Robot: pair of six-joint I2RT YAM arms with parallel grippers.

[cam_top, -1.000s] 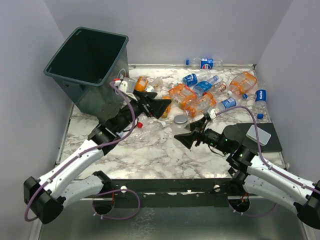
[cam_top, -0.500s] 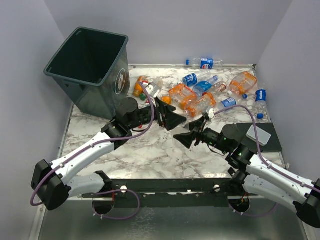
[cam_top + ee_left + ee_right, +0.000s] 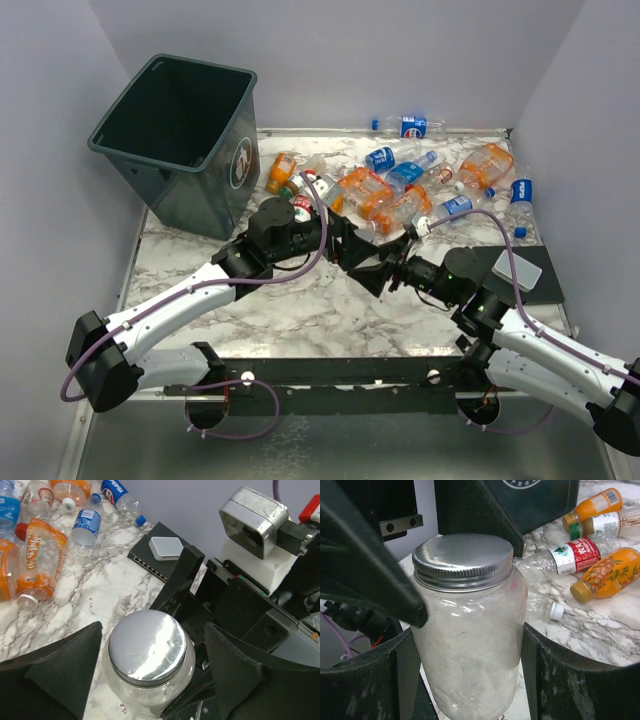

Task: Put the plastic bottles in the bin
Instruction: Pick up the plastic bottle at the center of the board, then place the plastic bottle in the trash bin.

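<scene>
A clear jar (image 3: 470, 630) with a silver screw lid (image 3: 147, 647) is held upright between the two arms above the table's middle. My right gripper (image 3: 380, 258) (image 3: 467, 645) is shut on the jar's body. My left gripper (image 3: 352, 250) (image 3: 152, 635) is open, with its fingers either side of the lid and small gaps showing. Several plastic bottles (image 3: 380, 195), orange-tinted or blue-labelled, lie in a heap behind the grippers. A red-labelled bottle (image 3: 570, 555) lies near the bin (image 3: 195, 195), which is dark, tilted, and at the back left.
A black flat box with a white block (image 3: 515, 270) lies at the right, beside my right arm. One blue-labelled bottle (image 3: 410, 126) lies by the back wall. Grey walls close in the marble table on three sides.
My left arm has swung right from beside the bin to the jar in my right gripper. Its fingers now straddle the lid and have narrowed slightly. The right arm has stayed still.
</scene>
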